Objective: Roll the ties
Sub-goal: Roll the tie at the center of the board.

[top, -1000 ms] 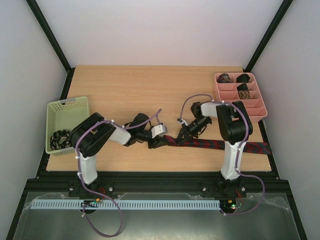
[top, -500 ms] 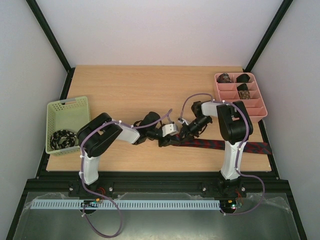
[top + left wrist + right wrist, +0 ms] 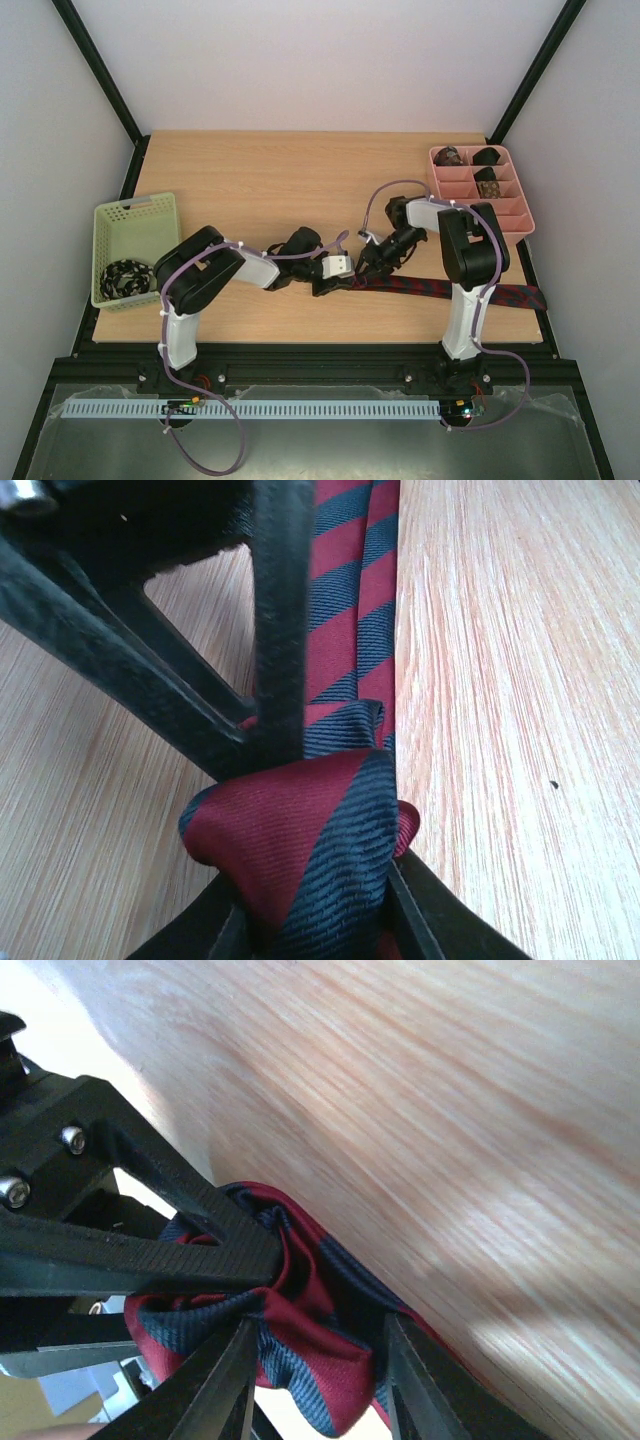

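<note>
Tie (image 3: 440, 288) coil has shifted rightward in the last second; left gripper (image 3: 335, 282) and right gripper (image 3: 366, 272) both clamp it, so rolling advances.

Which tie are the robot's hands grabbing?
The dark red tie with navy stripes, stretched across the table. The left gripper and right gripper pinch its rolled end. Other ties sit coiled in the pink tray and green basket.

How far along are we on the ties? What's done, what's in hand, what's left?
Done: coiled ties sit in the pink tray.
In hand: the left gripper and right gripper both pinch the rolled end of the red-navy striped tie. Most of its length lies flat on the table.
Left: finish that roll, then probably the black-white tie in the green basket.
</note>
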